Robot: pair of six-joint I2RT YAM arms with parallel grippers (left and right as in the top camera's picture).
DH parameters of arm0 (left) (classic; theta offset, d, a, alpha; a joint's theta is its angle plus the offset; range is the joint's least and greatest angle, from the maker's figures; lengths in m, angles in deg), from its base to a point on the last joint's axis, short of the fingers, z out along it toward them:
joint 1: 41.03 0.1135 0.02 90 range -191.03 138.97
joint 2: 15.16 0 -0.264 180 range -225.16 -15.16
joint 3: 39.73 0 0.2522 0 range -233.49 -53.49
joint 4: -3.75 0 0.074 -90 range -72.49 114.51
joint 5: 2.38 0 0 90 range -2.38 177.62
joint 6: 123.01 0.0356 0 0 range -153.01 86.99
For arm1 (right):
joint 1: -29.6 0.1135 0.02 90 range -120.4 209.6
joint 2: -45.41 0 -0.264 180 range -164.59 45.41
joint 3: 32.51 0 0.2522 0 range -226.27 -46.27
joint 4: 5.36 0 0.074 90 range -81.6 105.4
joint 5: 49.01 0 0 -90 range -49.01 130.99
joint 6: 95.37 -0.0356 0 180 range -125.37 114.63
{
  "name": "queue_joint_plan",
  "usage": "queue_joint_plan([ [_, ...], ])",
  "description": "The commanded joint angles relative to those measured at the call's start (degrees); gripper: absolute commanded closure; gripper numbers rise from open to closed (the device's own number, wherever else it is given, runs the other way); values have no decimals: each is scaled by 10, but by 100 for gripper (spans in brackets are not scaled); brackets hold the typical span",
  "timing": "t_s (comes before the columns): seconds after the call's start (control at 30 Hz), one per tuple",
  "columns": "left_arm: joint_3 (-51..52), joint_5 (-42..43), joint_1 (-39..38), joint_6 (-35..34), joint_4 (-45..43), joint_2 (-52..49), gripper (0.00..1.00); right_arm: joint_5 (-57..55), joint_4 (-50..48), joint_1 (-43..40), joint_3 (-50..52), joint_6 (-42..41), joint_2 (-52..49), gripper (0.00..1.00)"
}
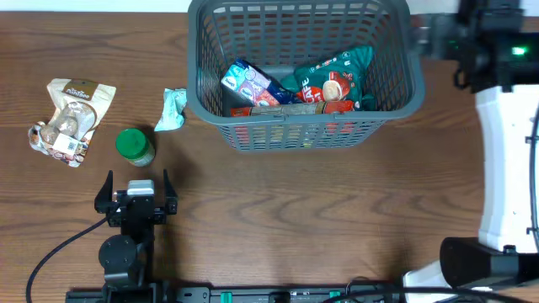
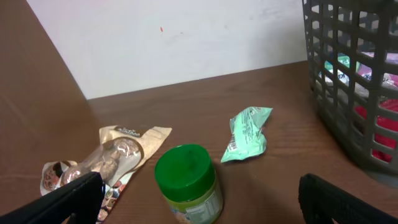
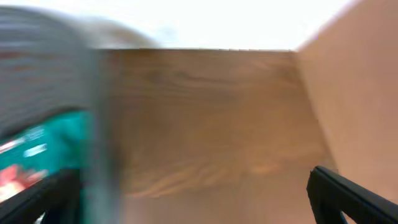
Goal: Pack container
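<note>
- The container (image 1: 303, 126) sits at the far middle of the table (image 1: 337, 219), mouth up, long axis running left-right. Several packets already lie inside.
- Loose items all lie to its left. The pale green packet (image 1: 173, 109) is just beside the left wall, the green-lidded jar (image 1: 135, 145) is nearer the arm, and the beige pouch (image 1: 72, 118) is farthest out.
- The left gripper (image 1: 137, 178) has its jaws wide and empty. The jar stands upright directly ahead, near the fingertips. The container lies ahead and to the right.
- The right gripper (image 3: 193, 202) has its jaws wide and empty, beside the container's right wall. Its view is blurred.
- Judgement: the left arm is nearer every loose item, and the jar is the likely next pick. The carry would run forward-right over the rim.
</note>
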Motion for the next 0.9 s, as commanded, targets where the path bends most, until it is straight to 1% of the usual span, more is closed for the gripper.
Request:
queue_joint_plan([
  [0.0,17,0,2,7,11,3,1,-68,13,-43,-9,-82,10,1],
  [0.1,17,0,2,7,11,3,2,-63,18,-86,-9,-109,10,1],
  [0.3,17,0,2,7,11,3,1,-31,28,-135,-9,-110,10,1],
  [0.87,17,0,2,7,11,3,2,-31,40,-140,-9,-110,10,1],
])
